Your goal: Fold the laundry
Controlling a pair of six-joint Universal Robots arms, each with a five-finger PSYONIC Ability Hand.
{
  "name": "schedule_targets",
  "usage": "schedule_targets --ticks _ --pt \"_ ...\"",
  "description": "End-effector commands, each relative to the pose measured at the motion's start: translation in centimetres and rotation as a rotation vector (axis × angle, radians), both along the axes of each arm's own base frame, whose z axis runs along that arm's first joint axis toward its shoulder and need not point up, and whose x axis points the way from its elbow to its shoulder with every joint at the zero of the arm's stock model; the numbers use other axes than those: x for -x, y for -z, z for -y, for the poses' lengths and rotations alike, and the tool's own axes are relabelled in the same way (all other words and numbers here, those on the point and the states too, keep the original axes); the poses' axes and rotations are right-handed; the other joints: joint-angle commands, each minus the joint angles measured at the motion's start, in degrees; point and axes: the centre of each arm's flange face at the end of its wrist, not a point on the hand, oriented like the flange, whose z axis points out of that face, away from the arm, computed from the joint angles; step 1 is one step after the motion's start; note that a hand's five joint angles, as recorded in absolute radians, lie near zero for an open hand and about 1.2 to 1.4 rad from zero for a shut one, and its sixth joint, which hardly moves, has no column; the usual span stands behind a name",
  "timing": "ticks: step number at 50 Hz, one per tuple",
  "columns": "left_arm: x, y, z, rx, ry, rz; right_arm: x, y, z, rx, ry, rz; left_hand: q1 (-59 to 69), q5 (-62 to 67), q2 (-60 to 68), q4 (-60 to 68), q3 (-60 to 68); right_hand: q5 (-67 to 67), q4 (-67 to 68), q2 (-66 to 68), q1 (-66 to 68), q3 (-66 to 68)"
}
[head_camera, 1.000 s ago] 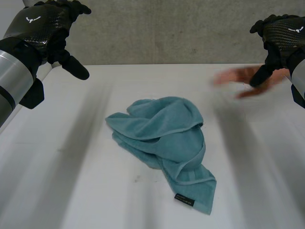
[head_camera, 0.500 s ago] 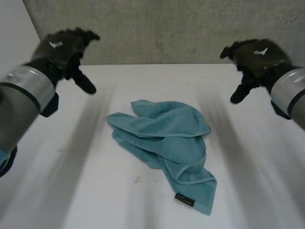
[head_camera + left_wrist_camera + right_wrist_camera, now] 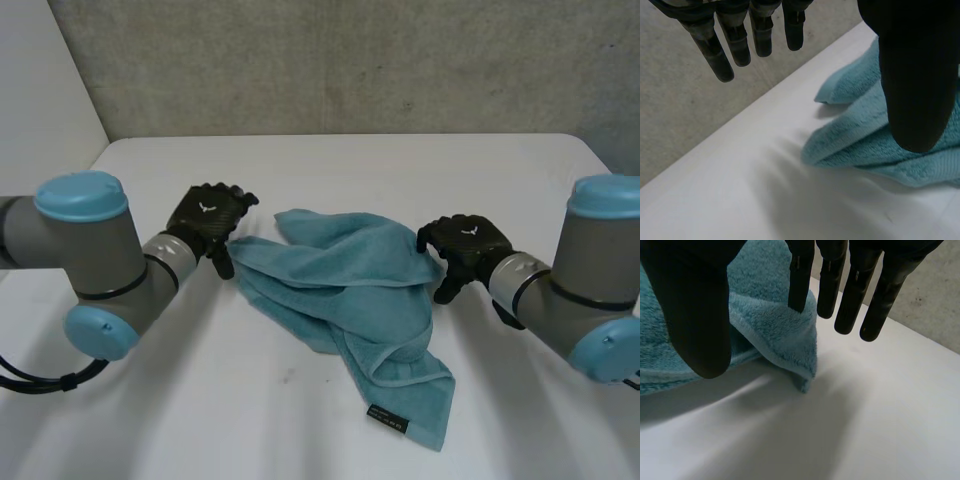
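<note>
On the table (image 3: 200,400), left hand (image 3: 205,222) and right hand (image 3: 462,245) flank the crumpled towel (image 3: 345,290), both unclenched and empty, likely readying to seize its edges.

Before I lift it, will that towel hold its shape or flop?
Likely floppy: the towel lies crumpled in soft, overlapping folds on the table. Probably not slippery, given its fluffy pile. Loose layers may unfold and trail when lifted.

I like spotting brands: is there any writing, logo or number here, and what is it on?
On the teal towel, a black tag near its edge: pale print, too small to read.
On the back of the left hand: a small white winged sign, no letters.
On the back of the right hand: the same white sign.
No other text.
</note>
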Motion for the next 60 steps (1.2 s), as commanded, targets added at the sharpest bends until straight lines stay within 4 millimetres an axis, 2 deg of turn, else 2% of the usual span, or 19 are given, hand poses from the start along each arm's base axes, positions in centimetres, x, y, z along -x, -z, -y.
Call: schedule_targets --ticks 1,2,4,5,6,10,15,17,18,20,27,42,50,53,55,56,57,60 --pt "0.1 1.6 0.1 -0.033 0.011 0.006 -0.4 1.9 1.0 -0.013 0.03 0.084 4.57 3.34 3.49 3.44 4.41 17.01 15.46 15.38 19.96 15.49" --pt "0.1 1.6 0.1 -0.033 0.011 0.006 -0.4 1.9 1.0 -0.013 0.03 0.084 4.57 3.34 3.49 3.44 4.41 17.05 15.5 15.42 20.0 15.53" --pt "0.1 1.6 0.0 -0.036 0.011 0.007 -1.1 2.3 0.9 -0.004 0.019 0.096 4.57 3.34 3.49 3.44 4.41 42.31 40.76 40.68 45.26 40.79" --pt "0.1 1.7 0.0 -0.038 0.011 0.008 -1.1 2.3 0.9 -0.004 0.019 0.096 4.73 3.51 3.66 3.61 4.58 42.45 40.9 40.82 45.4 40.93" --pt "0.2 1.7 0.0 -0.038 0.012 0.008 -1.1 2.2 1.2 0.015 0.022 0.104 4.73 3.51 3.66 3.61 4.58 51.05 49.5 49.43 54.0 49.53" --pt "0.2 1.7 0.1 -0.035 0.012 0.007 -0.9 2.2 1.5 0.037 0.039 0.12 6.75 5.53 5.68 5.63 6.6 51.13 49.59 49.51 54.09 49.62" --pt "0.5 2.2 0.8 -0.002 0.014 -0.006 -0.5 1.3 1.6 0.049 0.062 0.119 14.32 13.1 13.25 13.2 14.17 51.13 49.59 49.51 54.09 49.62" --pt "0.7 2.2 1.1 0.024 0.018 -0.018 -0.3 -0.4 0.9 0.055 0.063 0.117 24.87 23.64 23.8 23.75 24.72 51.13 49.59 49.51 54.09 49.62" --pt "0.7 2.2 1.1 0.025 0.018 -0.018 -0.3 -0.4 0.9 0.055 0.063 0.117 24.92 23.69 23.85 23.8 24.77 51.13 49.59 49.51 54.09 49.62" --pt "1.0 2.1 1.1 0.038 0.045 -0.027 -0.2 -1.7 0.4 0.064 0.055 0.118 29.11 27.89 28.04 27.99 28.96 51.13 49.59 49.51 54.09 49.62" --pt "1.5 1.6 1.2 0.058 0.083 -0.041 -0.1 -2.8 0.2 0.09 0.052 0.122 29.46 28.24 28.39 28.34 29.31 51.13 49.59 49.51 54.09 49.62" --pt "1.7 1.9 1.0 0.041 0.091 -0.036 -0.1 -3.3 0.6 0.107 0.055 0.129 24.75 23.53 23.68 23.63 24.6 51.13 49.59 49.51 54.09 49.62" --pt "1.7 3.0 1.1 0.023 0.091 -0.029 0.6 -3.4 1.2 0.111 0.078 0.129 26.43 25.21 25.36 25.31 26.28 51.13 49.59 49.51 54.09 49.62" --pt "1.8 3.8 1.3 0.012 0.089 -0.02 0.6 -3.5 1.3 0.114 0.079 0.13 30.64 29.41 29.57 29.52 30.49 51.13 49.59 49.51 54.09 49.62" --pt "1.9 4.0 1.7 0.024 0.081 -0.017 0.5 -3.4 1.4 0.116 0.078 0.132 51.54 50.31 50.47 50.41 51.39 51.13 49.59 49.51 54.09 49.62" --pt "1.9 4.0 1.7 0.024 0.081 -0.017 0.5 -3.4 1.4 0.116 0.078 0.132 51.66 50.44 50.59 50.54 51.51 51.13 49.59 49.51 54.09 49.62" --pt "1.9 3.9 1.9 0.035 0.081 -0.019 0.4 -3.6 1.6 0.124 0.074 0.134 66.96 65.74 65.89 65.84 66.81 51.13 49.59 49.51 54.09 49.62" --pt "2.2 2.7 3.1 0.111 0.065 -0.042 0.0 -3.4 2.3 0.133 0.073 0.135 67.12 65.89 66.05 66.0 66.97 51.13 49.59 49.51 54.09 49.62"
